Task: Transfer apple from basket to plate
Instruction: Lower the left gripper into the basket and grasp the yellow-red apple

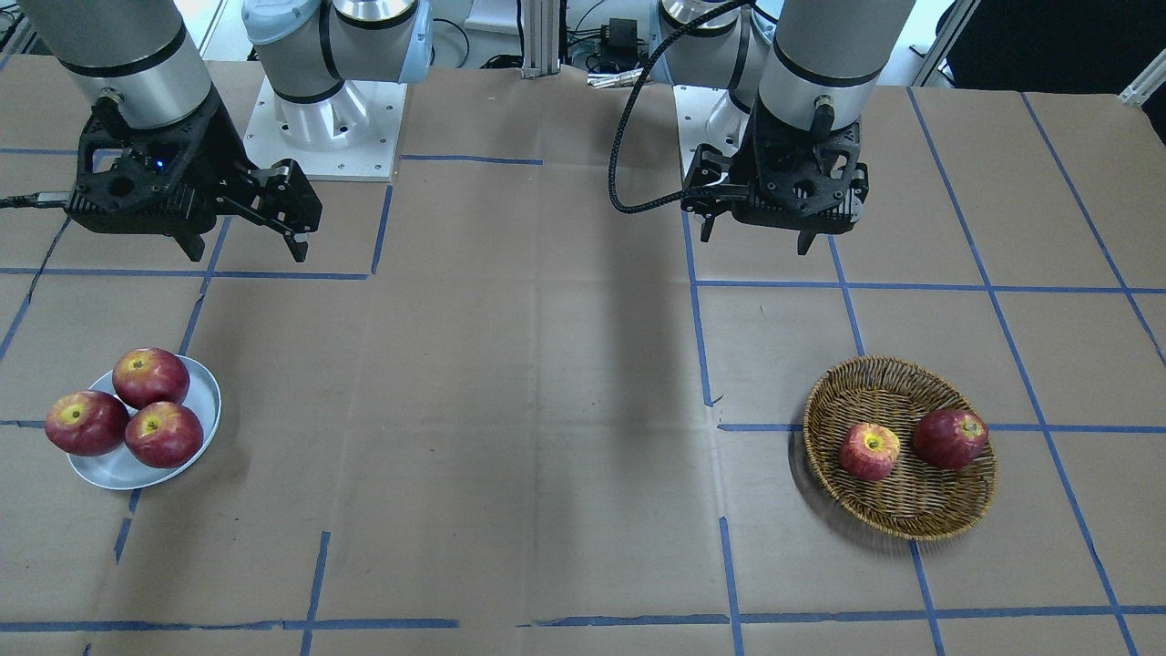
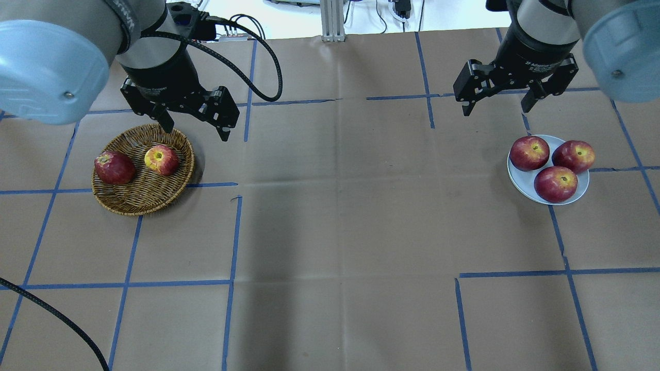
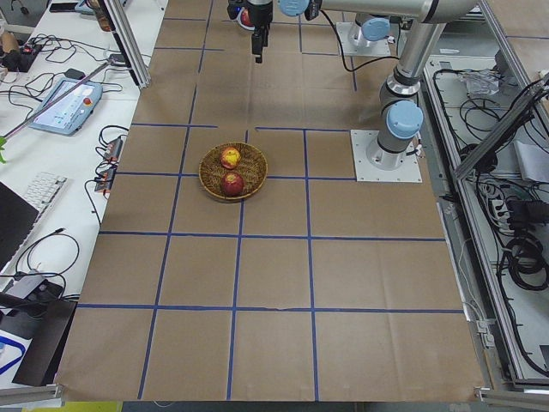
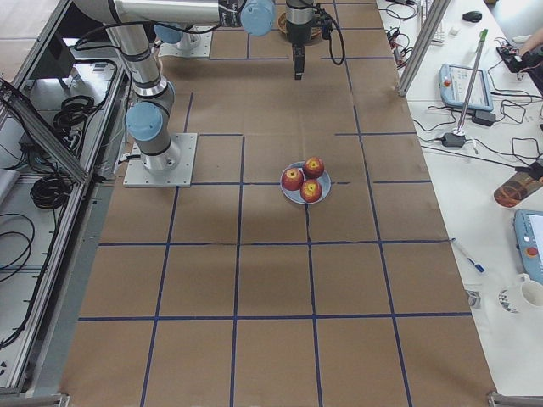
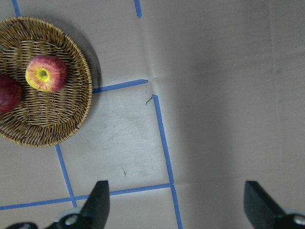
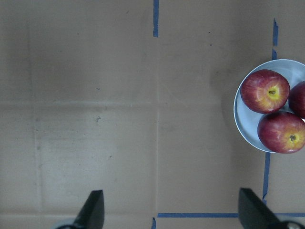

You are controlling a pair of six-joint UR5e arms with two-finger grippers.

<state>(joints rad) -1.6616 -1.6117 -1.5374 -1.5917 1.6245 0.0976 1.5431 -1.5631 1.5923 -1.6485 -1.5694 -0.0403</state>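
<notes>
In the front-facing view you find the apple (image 1: 869, 451) at lower right, in the basket (image 1: 911, 524) beside one darker apple (image 1: 950, 438). The left gripper (image 1: 756, 240) hangs at upper right, fingers spread and empty. At upper left the right gripper (image 1: 247, 252) is spread and empty too, up-frame of the plate (image 1: 118, 469) with its three dark apples (image 1: 150, 376). In the overhead view the apple sits just down-left of the left fingers, stem hollow up and no long axis, so the left arm is far nearer. The left side view shows two apples in one basket, the right side view three on one plate. In the left wrist view the apple lies upper left, the spread fingers at the bottom edge. In the right wrist view the plate sits at the right edge.
</notes>
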